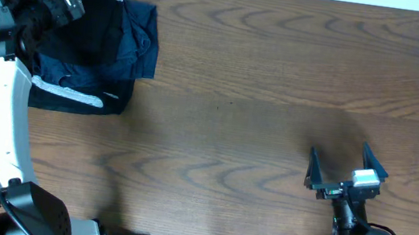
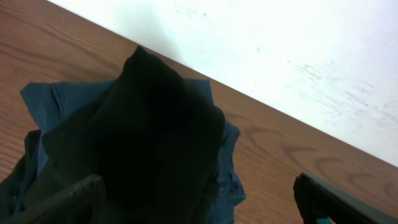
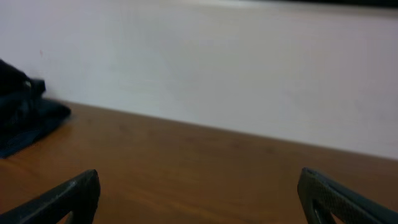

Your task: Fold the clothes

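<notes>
The pickup was in hand: left fingers (image 2: 65,200) hung spread above the black top (image 2: 155,137), right fingers (image 3: 62,196) apart and moving—the next move called for lowering to pinch fabric.

Overhead: high above, looking straight down on the whole table (image 1: 280,70); arm bases at 6 o'clock, clothes pile (image 1: 94,37) at 10 o'clock.
Left wrist: close over the black top (image 2: 155,143) crowning the pile, tilted down, facing the white wall (image 2: 298,50).
Right wrist: low over the tabletop, facing across bare wood to the wall; pile far off at 9 o'clock.
Shared: the pile appears in all three views.
</notes>
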Tool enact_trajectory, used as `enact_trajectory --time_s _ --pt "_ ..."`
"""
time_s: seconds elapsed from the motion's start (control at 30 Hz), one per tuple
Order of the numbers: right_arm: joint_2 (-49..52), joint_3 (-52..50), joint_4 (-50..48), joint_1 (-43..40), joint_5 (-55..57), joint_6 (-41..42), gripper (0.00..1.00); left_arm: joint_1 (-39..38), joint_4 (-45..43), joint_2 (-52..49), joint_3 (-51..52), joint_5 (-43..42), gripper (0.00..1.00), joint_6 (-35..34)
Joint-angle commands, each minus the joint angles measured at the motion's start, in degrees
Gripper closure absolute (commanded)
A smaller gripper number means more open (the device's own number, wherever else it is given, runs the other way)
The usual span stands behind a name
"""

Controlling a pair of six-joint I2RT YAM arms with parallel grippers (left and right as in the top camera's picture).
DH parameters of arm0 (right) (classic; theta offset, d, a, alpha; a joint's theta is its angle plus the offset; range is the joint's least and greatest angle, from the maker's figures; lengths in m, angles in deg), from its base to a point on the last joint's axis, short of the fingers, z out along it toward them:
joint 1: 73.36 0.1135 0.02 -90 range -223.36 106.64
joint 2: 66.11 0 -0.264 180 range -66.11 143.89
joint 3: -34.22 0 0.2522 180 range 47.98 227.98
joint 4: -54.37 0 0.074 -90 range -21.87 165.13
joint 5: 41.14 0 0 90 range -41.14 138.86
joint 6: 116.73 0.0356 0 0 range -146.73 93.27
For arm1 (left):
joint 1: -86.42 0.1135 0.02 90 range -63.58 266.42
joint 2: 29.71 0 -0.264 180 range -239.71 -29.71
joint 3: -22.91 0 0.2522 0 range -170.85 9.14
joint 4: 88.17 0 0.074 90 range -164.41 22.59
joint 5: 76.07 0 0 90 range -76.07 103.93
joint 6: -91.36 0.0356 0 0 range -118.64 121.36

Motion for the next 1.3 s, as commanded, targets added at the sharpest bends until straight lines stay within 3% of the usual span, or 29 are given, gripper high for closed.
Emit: enact_trajectory --time_s 0.0,0.2,0.4,1.27 --pt "-0.46 -0.17 2.73 -1.38 -0.92 0.28 0.01 0.09 -0.24 -0.37 -0.31 -0.55 0.02 -0.17" --pt "-0.46 -0.17 9.11 -4.37 -1.29 0.26 0.01 0.09 -0.24 -0.37 -0.31 -0.55 0.02 -0.17" --pt "-0.46 -0.17 9.03 -6.36 -1.25 -2.93 0.01 0.09 -0.24 -0.37 -0.31 -0.55 0.02 -0.17" --pt "-0.44 -0.17 9.01 -6.45 -1.27 -2.91 0.01 0.09 -0.24 -0.37 -0.31 -0.55 0.02 -0.17"
